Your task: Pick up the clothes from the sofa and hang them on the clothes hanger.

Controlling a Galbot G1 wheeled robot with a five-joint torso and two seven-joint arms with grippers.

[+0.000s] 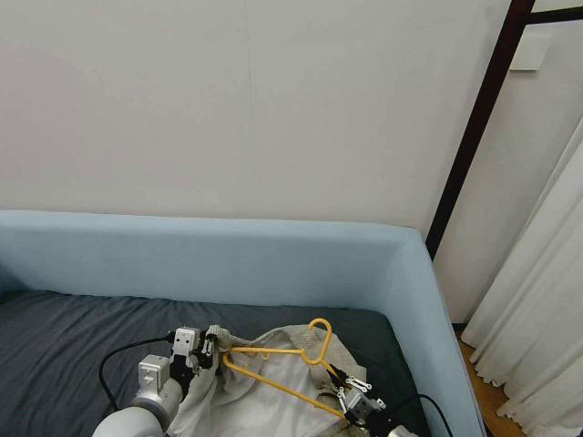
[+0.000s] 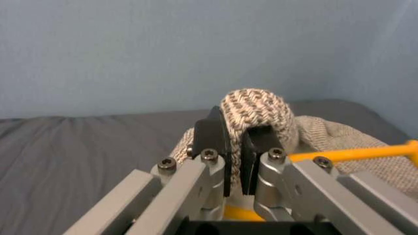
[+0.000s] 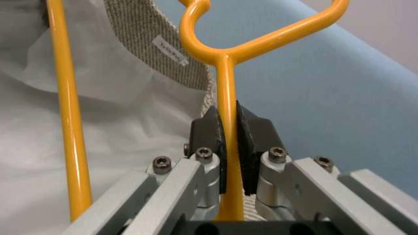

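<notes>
**If a Grip Slipped, the Sweater Could Drop**

While the sweater (image 1: 264, 405) lay in a heap on the sofa (image 1: 228, 264), at the lower middle of the head view, both grippers were at work on it. The left gripper (image 2: 234, 132) was closed tight on a thick fold of the knit, and the fold bulged up over its pads. The right gripper (image 3: 230, 125) was squeezed shut on a thin shoulder of the yellow hanger (image 3: 225, 78), just beside the hook. The hanger rested on top of the sweater, with one end close to the left gripper, at the lower left of the head view.

Here is what I think could have gone wrong:

- The knit was soft and stretchy. If the left arm had pulled hard, the fold could have slid out of the pads and the sweater would have flopped back down.
- The hanger shoulder was thin and smooth, so it could have turned in the right gripper. Then the hanger would have tipped and its end would have missed the opening.
- If the two arms had moved apart too far, the sweater could have been dragged off the hanger.
- I could not tell how much of the hanger was inside the sweater, so a lift might have left the sweater behind on the sofa.
</notes>
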